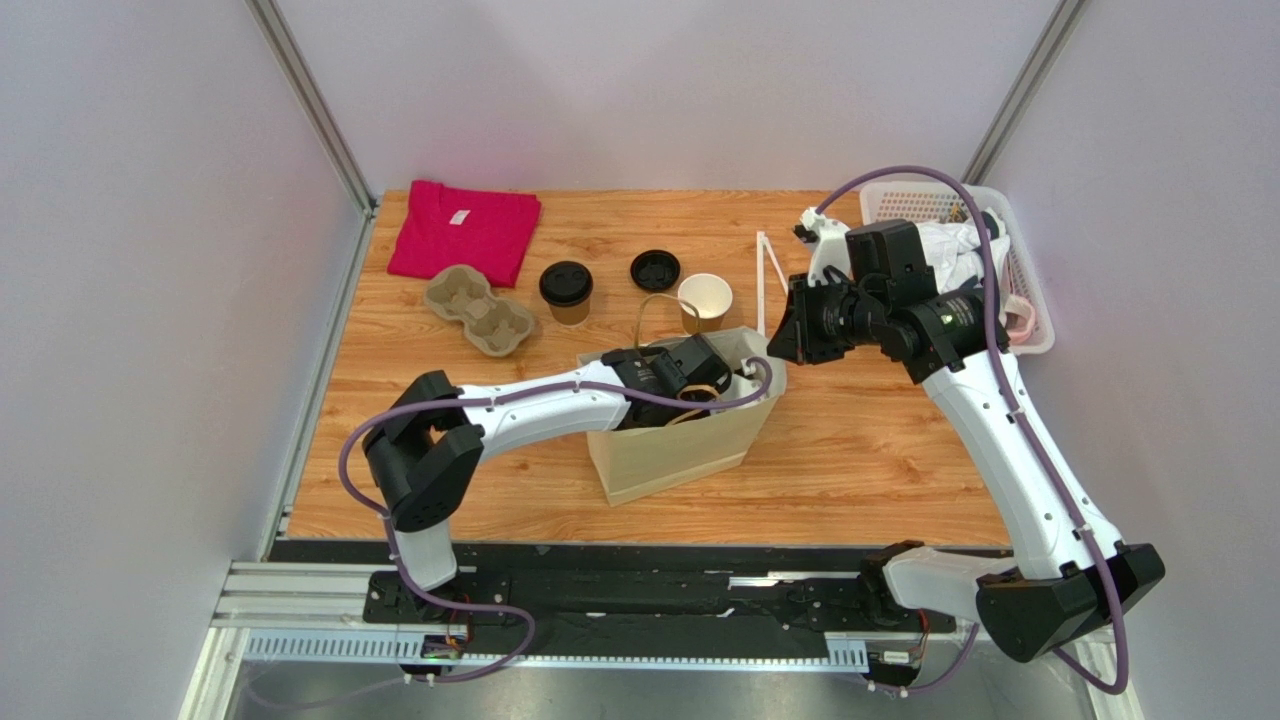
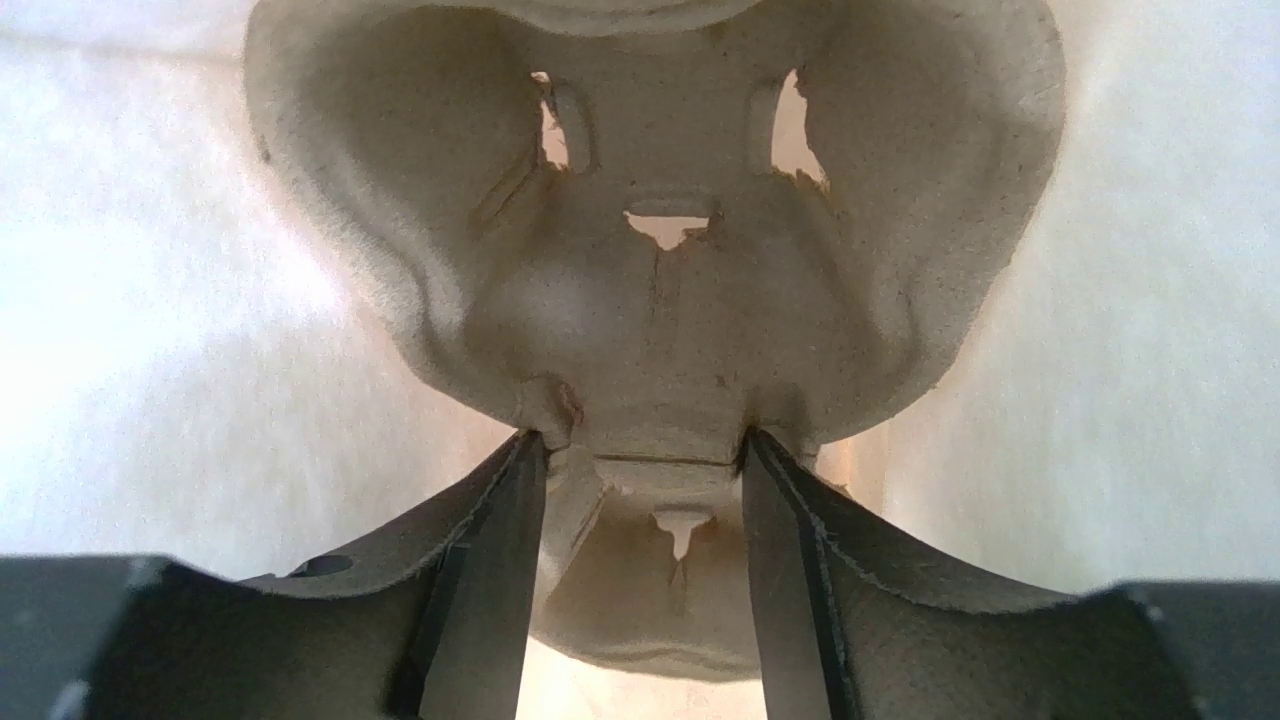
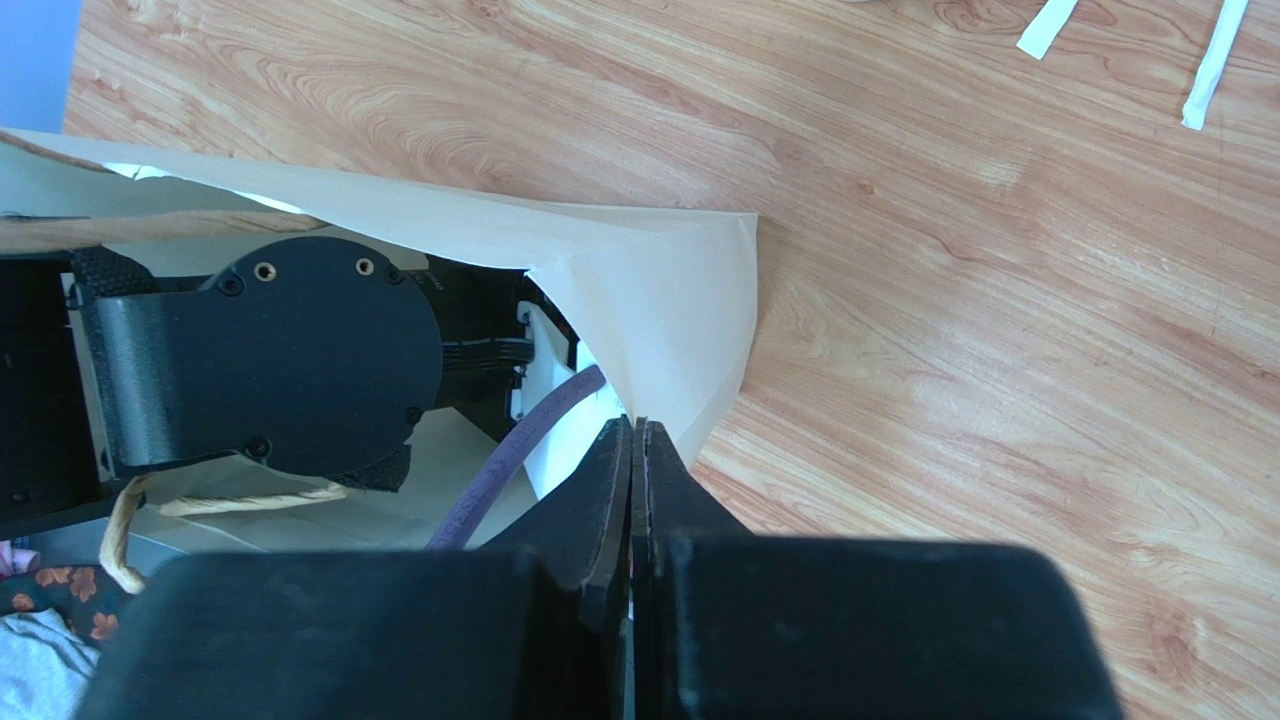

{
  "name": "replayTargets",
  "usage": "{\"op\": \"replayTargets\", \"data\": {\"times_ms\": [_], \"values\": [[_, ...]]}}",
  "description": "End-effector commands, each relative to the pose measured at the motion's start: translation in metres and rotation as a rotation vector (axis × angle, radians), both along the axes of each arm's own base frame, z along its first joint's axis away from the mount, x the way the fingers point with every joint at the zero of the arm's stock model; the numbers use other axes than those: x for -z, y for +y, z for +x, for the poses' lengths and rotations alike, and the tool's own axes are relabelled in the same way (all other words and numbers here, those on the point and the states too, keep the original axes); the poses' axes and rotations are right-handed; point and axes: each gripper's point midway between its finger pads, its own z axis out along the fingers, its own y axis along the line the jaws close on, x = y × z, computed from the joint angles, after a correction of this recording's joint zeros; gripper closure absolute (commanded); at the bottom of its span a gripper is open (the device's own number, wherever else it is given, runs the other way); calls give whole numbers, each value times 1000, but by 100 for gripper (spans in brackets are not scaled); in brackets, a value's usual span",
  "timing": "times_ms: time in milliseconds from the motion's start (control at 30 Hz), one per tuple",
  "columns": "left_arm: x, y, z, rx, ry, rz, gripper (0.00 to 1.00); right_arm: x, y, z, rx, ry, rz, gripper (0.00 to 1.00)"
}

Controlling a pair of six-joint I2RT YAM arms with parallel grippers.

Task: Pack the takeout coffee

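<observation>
**Wooden worktop (image 1: 902,450): carrier in paper bag (image 1: 676,450), takeout coffee (image 1: 567,290) outside**

Inside the bag, the left end effector (image 2: 639,450) gripped a pulp carrier (image 2: 661,300) by its centre ridge. The right end effector (image 3: 634,443), fingers closed, pinched the bag's rim to hold it open. The lidded coffee stood beyond the bag. Seating the carrier flat on the bag's floor would likely serve best. Counted: two carriers, the second carrier (image 1: 481,311) beyond the bag; one lidded cup; one open cup (image 1: 705,300); one loose lid (image 1: 655,270).

Left arm (image 1: 526,399), right arm (image 1: 1010,435): white shells, black joints, purple cables; left gripper (image 2: 639,443) black.
</observation>
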Motion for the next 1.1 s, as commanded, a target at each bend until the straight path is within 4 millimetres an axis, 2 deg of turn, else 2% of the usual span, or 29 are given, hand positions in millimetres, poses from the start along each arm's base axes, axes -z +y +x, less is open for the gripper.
{"op": "replayTargets", "data": {"times_ms": [0, 167, 200, 300, 400, 467, 633, 700, 800, 1067], "values": [[-57, 2, -4, 25, -33, -73, 42, -23, 2, 8, 2, -110, 31, 100], [-107, -15, 1, 7, -69, -190, 39, -19, 1, 6, -11, -104, 24, 100], [-123, -19, 2, 9, -85, -230, 38, -18, 1, 6, -14, -105, 21, 100], [-147, -24, 4, 1, -111, -294, 36, -19, 0, 7, -14, -110, 14, 100], [-161, -24, 6, -15, -124, -311, 35, -19, 0, 7, -19, -116, 9, 100], [-170, -21, 10, -33, -133, -326, 35, -19, -1, 7, -21, -121, 0, 100], [-218, -15, 5, -34, -158, -481, 33, -20, -4, 7, -29, -134, -13, 100], [-239, -10, 1, -31, -183, -552, 29, -22, -3, 7, -48, -148, -19, 100], [-260, -2, -2, -33, -220, -619, 22, -25, -2, 6, -67, -167, -18, 100], [-294, 18, 3, -89, -270, -703, 19, -25, 1, 3, -113, -181, -14, 100]]}}
